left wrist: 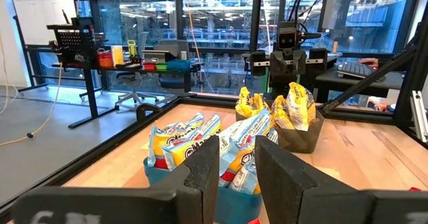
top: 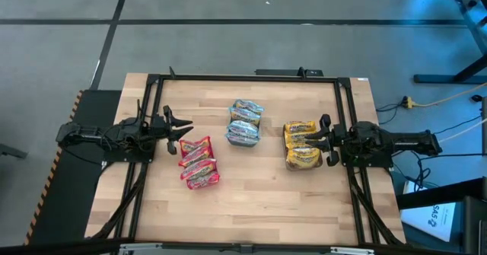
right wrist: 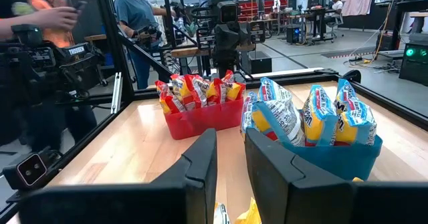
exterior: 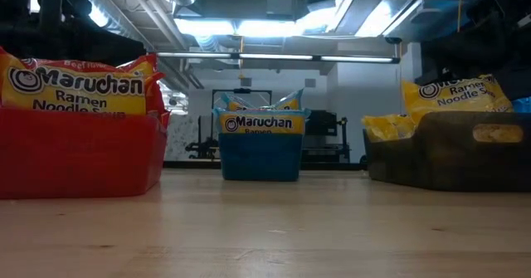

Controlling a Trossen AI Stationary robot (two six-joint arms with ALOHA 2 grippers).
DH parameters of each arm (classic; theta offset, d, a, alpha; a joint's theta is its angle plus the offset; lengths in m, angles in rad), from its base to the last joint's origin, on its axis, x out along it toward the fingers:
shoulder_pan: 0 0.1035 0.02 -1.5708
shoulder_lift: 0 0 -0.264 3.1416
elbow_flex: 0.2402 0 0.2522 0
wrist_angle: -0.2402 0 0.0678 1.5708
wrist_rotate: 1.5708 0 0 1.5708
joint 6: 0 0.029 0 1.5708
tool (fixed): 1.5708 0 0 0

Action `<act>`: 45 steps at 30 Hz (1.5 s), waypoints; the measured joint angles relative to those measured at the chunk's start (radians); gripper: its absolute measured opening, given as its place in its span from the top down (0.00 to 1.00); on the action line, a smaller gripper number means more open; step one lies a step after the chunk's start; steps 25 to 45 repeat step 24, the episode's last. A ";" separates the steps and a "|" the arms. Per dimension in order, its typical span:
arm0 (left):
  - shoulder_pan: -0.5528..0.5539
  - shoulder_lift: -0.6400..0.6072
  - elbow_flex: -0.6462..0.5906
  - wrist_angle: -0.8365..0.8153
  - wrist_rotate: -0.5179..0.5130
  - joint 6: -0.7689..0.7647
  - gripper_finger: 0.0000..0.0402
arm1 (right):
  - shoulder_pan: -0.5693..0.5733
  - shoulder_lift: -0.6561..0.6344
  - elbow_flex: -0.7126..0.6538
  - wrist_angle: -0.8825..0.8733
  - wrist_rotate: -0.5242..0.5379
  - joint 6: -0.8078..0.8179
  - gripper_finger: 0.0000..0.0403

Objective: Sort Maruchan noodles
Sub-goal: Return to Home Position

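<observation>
Pose, left arm: folded low at its own side and pointing inward toward the right arm. The left gripper is empty, its fingers parted by a narrow gap. The right arm mirrors this at the opposite side, level with the left. The right gripper is empty, its fingers likewise a narrow gap apart.
</observation>
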 joint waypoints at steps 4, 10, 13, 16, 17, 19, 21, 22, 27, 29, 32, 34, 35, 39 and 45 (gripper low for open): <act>0.000 0.000 0.000 0.000 0.000 0.000 0.78 | 0.000 0.000 0.000 0.000 0.000 0.000 0.81; 0.000 0.000 0.000 0.000 0.000 0.000 0.78 | 0.000 0.000 0.000 0.000 0.000 0.000 0.81; 0.000 0.000 0.000 0.000 0.000 0.000 0.78 | 0.000 0.000 0.000 0.000 0.000 0.000 0.81; 0.000 0.000 0.000 0.000 0.000 0.000 0.78 | 0.000 0.000 0.000 0.000 0.000 0.000 0.81; 0.000 0.000 0.000 0.000 0.000 0.000 0.78 | 0.000 0.000 0.000 0.000 0.000 0.000 0.81; 0.000 0.000 0.000 0.000 0.000 0.000 0.78 | 0.000 0.000 0.000 0.000 0.000 0.000 0.81; 0.000 0.000 0.000 0.000 0.000 0.000 0.78 | 0.000 0.000 0.000 0.000 0.000 0.000 0.81; 0.000 0.000 0.000 0.000 0.000 0.000 0.78 | 0.000 0.000 0.000 0.000 0.000 0.000 0.81; 0.000 0.000 0.000 0.000 0.000 0.000 0.78 | 0.000 0.000 0.000 0.000 0.000 0.000 0.81; 0.000 0.000 0.000 0.000 0.000 0.000 0.78 | 0.000 0.000 0.000 0.000 0.000 0.000 0.81; 0.000 0.000 0.000 0.000 0.000 0.000 0.78 | 0.000 0.000 0.000 0.000 0.000 0.000 0.81; 0.000 0.000 0.000 0.000 0.000 0.000 0.78 | 0.000 0.000 0.000 0.000 0.000 0.000 0.81; 0.000 0.000 0.000 0.000 0.000 0.000 0.78 | 0.000 0.000 0.000 0.000 0.000 0.000 0.81; 0.000 0.000 0.000 0.000 0.000 0.000 0.78 | 0.000 0.000 0.000 0.000 0.000 0.000 0.81; 0.000 0.000 0.000 0.000 0.000 0.000 0.78 | 0.000 0.000 0.000 0.000 0.000 0.000 0.81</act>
